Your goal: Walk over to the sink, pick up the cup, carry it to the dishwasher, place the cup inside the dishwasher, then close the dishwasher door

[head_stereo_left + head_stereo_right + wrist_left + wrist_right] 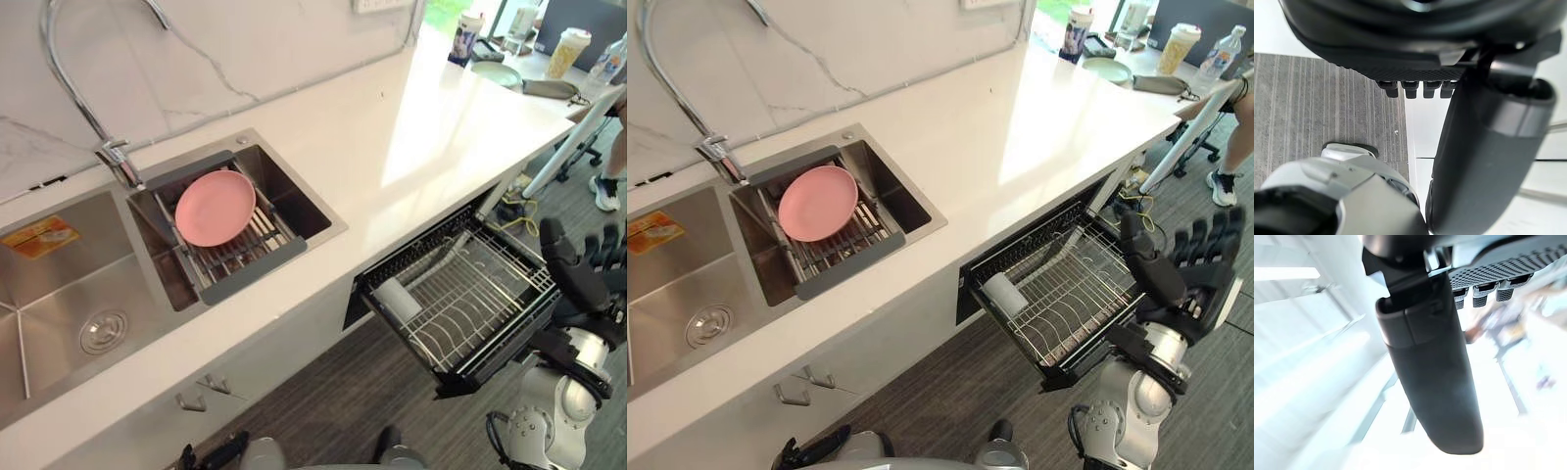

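A white cup [397, 297] lies on its side at the left end of the wire rack [490, 304] of the dishwasher, which is pulled out from under the counter. My right hand [586, 272] is raised just off the rack's right end, apart from the cup, with its fingers straight and spread and nothing in it. In the right wrist view its thumb [1435, 372] stands straight beside the row of fingers. My left hand [1484, 147] hangs low over the grey striped floor beside the white cabinet front, open and holding nothing.
A pink plate [216, 207] rests on a drying rack across the right sink basin [294, 196], under a curved tap [73, 88]. The left basin [69, 304] holds nothing. Cups and bottles [568, 51] stand at the counter's far end. A person's shoe [605, 192] shows far right.
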Robot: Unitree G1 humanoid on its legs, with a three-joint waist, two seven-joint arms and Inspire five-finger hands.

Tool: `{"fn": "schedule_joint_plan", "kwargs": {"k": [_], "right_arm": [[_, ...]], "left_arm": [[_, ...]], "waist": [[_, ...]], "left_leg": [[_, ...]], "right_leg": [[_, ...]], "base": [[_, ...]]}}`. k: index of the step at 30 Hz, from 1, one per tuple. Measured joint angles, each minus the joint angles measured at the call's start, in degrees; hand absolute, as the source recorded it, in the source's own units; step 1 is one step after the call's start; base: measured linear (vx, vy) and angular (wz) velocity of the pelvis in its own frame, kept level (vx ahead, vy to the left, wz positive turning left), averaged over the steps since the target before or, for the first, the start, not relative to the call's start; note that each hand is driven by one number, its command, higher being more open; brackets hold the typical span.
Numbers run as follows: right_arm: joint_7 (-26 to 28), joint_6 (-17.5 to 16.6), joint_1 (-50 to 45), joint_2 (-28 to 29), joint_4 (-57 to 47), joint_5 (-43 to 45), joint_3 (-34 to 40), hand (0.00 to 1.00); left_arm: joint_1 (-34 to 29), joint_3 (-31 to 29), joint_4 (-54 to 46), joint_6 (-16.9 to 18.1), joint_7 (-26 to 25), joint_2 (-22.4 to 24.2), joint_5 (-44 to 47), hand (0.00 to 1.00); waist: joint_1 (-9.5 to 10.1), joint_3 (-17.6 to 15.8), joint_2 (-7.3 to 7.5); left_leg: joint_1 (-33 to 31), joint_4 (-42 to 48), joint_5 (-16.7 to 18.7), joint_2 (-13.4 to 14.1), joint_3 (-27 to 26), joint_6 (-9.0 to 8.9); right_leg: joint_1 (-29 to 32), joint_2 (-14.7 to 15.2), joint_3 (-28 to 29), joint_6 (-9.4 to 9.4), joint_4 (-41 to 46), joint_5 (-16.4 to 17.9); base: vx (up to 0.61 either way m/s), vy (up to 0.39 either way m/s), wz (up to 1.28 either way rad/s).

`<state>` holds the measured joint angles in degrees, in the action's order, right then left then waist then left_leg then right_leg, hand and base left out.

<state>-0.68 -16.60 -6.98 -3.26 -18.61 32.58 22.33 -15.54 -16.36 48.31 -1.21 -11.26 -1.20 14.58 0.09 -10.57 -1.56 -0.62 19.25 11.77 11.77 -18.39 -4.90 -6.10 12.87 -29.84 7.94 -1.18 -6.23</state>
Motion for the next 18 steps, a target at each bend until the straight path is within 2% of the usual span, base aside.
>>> {"fn": "schedule_joint_plan", "kwargs": {"k": [3, 5, 7, 8, 9, 10, 12, 14, 15, 16, 18], "right_arm": [[1.3, 0.1, 2.4, -1.7, -1.0, -0.1, -4.4, 1.0], [0.2, 0.1, 4.4, -1.8, -1.0, -0.1, -6.0, 1.0], [-0.2, 0.6, 5.2, -1.8, -1.0, -0.1, -7.1, 1.0], [-0.5, 1.8, 5.4, -1.8, -0.8, -0.1, -8.2, 1.0], [-0.6, 2.4, 5.4, -1.8, -0.6, -0.1, -8.6, 1.0], [-0.9, 3.6, 5.3, -1.8, -0.1, -0.1, -9.2, 1.0], [-2.0, 4.8, 5.1, -2.0, 1.4, -0.1, -9.2, 1.0], [-2.2, 5.3, 4.1, -2.1, 3.0, 0.0, -9.0, 1.0], [-2.1, 5.7, 3.5, -2.1, 4.2, 0.0, -9.0, 1.0], [-2.1, 5.9, 3.5, -2.2, 4.6, 0.0, -9.0, 1.0], [-1.9, 6.0, 3.3, -3.8, 4.7, 1.4, -8.5, 1.0]], "left_arm": [[0.1, 0.0, 1.1, -1.6, -0.2, 0.0, 0.0, 1.0], [0.2, 0.0, 1.2, -2.2, -0.1, 0.0, -0.2, 1.0], [0.1, 0.0, 1.5, -2.2, 0.1, 0.0, -0.4, 1.0], [0.2, 0.1, 1.5, -2.2, 0.1, -0.1, -1.4, 1.0], [0.2, 0.2, 1.4, -2.2, 0.1, -0.1, -1.8, 1.0], [0.3, 0.3, 1.4, -2.3, 0.3, -0.2, -2.8, 1.0], [0.8, 1.3, 0.6, -2.8, 0.5, -0.9, -4.8, 1.0], [0.9, 3.0, -0.5, -3.7, 0.6, -2.2, -6.4, 1.0], [1.5, 3.6, -0.5, -4.5, 1.0, -3.1, -7.7, 1.0], [1.7, 3.8, -0.5, -4.8, 1.3, -3.3, -8.1, 1.0], [1.9, 5.6, -0.4, -4.8, 2.9, -3.7, -10.1, 1.0]], "waist": [[0.51, 1.6, 0.14], [1.86, 2.0, 0.43], [2.28, 2.1, 0.66], [2.34, 2.3, 0.78], [2.36, 2.3, 0.76], [2.39, 2.4, 0.78], [1.98, 2.7, 0.46], [0.72, 3.1, 0.99], [0.65, 3.4, 1.88], [0.62, 3.5, 2.08], [0.2, 3.8, 2.41]], "left_leg": [[-1.1, 3.2, 2.0, -1.1, -0.1, 1.0], [-1.8, 5.2, 4.0, -2.9, 0.6, 2.13], [-1.9, 5.8, 5.0, -4.4, 1.0, 3.03], [-1.9, 5.8, 5.7, -5.4, 1.6, 3.98], [-1.9, 5.7, 5.8, -5.6, 1.8, 4.21], [-1.9, 5.3, 6.0, -5.9, 2.5, 4.74], [-1.8, 4.0, 5.3, -6.4, 5.8, 6.28], [-1.9, 2.9, 4.8, -6.2, 9.6, 6.94], [-0.6, 1.1, 4.3, -6.6, 12.3, 6.9], [0.1, 0.3, 4.2, -6.8, 13.2, 6.88], [2.1, -1.2, 4.1, -7.9, 17.3, 6.68]], "right_leg": [[0.0, 2.9, -1.4, 1.6, 3.4, 1.4], [0.1, 5.4, -1.9, 2.52, 6.2, 2.5], [0.3, 7.2, -2.1, 1.99, 8.2, 3.1], [1.2, 8.8, -2.5, 1.42, 11.3, 2.7], [1.7, 9.3, -2.4, 0.81, 12.7, 2.2], [3.3, 9.9, -1.5, -1.16, 16.1, 1.0], [8.6, 10.8, 5.1, -6.59, 26.0, -2.7], [11.1, 8.6, 9.6, -4.39, 30.5, 4.0], [12.4, 4.9, 12.6, -4.57, 30.3, 8.9], [12.8, 3.3, 14.1, -4.48, 29.6, 10.1], [15.9, -1.9, 19.2, -3.57, 27.4, 11.7]], "base": [[0.03, 0.197, 0.33], [0.06, 0.224, 0.28], [0.05, 0.169, 0.24], [0.06, 0.186, 0.25], [0.09, 0.207, 0.29], [0.1, 0.164, 0.29], [0.15, 0.166, 0.64], [0.18, 0.024, 1.02], [0.22, -0.035, 0.95], [0.28, -0.058, 1.08], [0.26, -0.098, 1.04]]}}
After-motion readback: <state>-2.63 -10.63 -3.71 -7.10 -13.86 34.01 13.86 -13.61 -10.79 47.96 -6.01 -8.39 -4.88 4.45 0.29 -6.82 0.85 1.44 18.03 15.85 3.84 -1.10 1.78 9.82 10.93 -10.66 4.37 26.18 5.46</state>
